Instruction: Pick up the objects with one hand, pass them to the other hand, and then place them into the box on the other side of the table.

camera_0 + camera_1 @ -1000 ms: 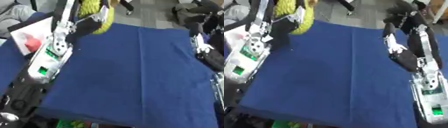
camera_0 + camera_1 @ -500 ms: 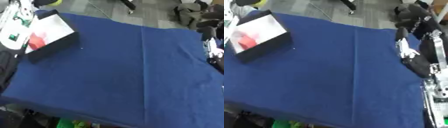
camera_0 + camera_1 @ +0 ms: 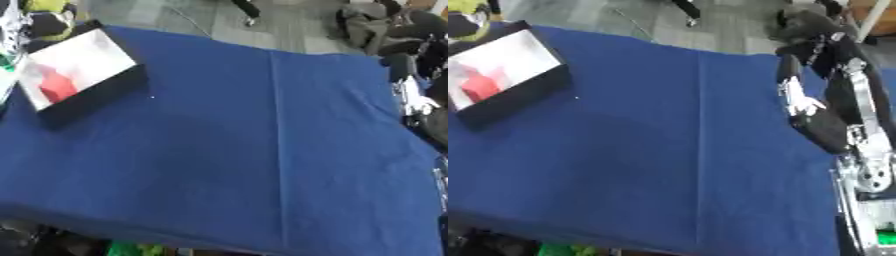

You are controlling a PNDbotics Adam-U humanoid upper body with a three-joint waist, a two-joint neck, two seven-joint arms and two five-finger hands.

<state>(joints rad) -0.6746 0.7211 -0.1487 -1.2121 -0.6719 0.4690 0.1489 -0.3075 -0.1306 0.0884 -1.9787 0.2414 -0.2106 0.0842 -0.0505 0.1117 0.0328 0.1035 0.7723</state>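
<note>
A black box with a white inside stands at the table's far left corner, and a red object lies in it. Just beyond the box, my left hand shows as a dark shape curled round a yellow-green object; much of both is cut off by the picture's edge. My right hand hangs raised over the table's right side, fingers straight and pointing away, holding nothing.
A blue cloth covers the whole table. Dark bags lie on the floor past the far right corner. Something green shows under the front edge. My right forearm runs along the right edge.
The whole picture has shifted, so the camera has moved. My left arm, which lay across the left side a second ago, now shows only at the top left corner. The right hand stays raised.
</note>
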